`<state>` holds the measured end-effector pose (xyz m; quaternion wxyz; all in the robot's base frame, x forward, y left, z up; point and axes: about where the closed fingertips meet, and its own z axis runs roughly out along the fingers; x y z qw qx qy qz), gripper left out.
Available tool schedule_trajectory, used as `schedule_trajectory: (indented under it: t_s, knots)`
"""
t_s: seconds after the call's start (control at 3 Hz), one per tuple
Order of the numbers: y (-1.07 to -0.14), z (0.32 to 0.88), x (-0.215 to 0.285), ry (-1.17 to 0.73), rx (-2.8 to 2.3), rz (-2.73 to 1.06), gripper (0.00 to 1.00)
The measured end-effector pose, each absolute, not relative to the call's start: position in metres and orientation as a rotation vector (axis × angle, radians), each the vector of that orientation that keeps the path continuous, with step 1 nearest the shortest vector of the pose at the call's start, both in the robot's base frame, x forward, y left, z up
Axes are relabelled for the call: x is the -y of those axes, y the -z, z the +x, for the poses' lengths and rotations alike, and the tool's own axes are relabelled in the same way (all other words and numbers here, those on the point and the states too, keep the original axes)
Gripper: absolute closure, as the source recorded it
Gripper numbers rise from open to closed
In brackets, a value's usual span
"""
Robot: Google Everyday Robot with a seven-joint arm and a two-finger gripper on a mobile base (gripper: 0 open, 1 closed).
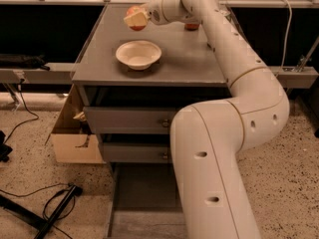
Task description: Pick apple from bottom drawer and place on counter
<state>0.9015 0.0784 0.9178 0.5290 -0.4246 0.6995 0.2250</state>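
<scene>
My gripper (pixel 135 19) is over the far left part of the grey counter (pixel 189 59), shut on the small red apple (pixel 136 26), which shows between its cream-coloured fingers (pixel 133 19). The apple is held just above the counter, behind the white bowl (pixel 138 54). The bottom drawer (pixel 144 193) is pulled out near the floor, a flat grey tray, partly hidden by my arm.
The white bowl sits on the counter's front middle. A red soda can (pixel 191 26) stands at the back, mostly hidden by my arm. Two upper drawers with knobs (pixel 164 123) stand slightly open. A cardboard box (pixel 72 138) and cables lie on the floor at left.
</scene>
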Motion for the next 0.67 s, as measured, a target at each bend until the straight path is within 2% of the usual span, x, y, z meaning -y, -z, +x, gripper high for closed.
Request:
schedule_trajectory:
  t_s: [0.67]
  knots:
    - [-0.927, 0.917, -0.084, -0.482, -1.753, -0.956, 1.00]
